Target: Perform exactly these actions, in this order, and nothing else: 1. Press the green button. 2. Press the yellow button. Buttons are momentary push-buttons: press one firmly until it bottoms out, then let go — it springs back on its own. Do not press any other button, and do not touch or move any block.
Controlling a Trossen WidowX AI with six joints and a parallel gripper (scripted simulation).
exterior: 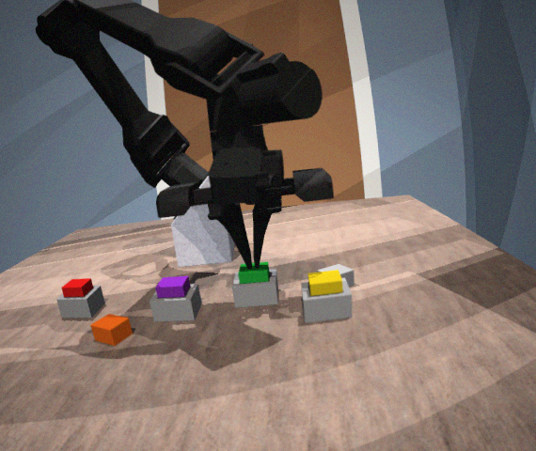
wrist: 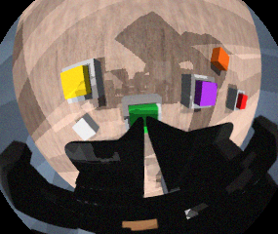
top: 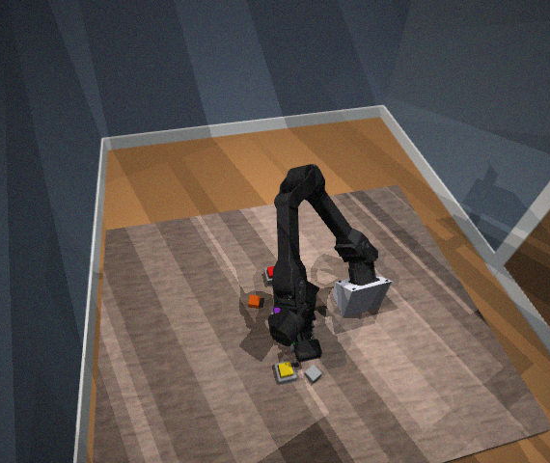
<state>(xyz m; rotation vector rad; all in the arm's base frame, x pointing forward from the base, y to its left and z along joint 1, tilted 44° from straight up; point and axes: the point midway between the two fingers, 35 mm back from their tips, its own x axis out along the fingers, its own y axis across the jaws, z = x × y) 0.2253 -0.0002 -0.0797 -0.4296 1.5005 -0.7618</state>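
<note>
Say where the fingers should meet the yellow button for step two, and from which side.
A press, not a grasp: come straight down on the flat top of the yellow button, which faces up from its grey base. The gripper is shut, tips on the green button. Stay centred: the grey block sits close behind.
</note>
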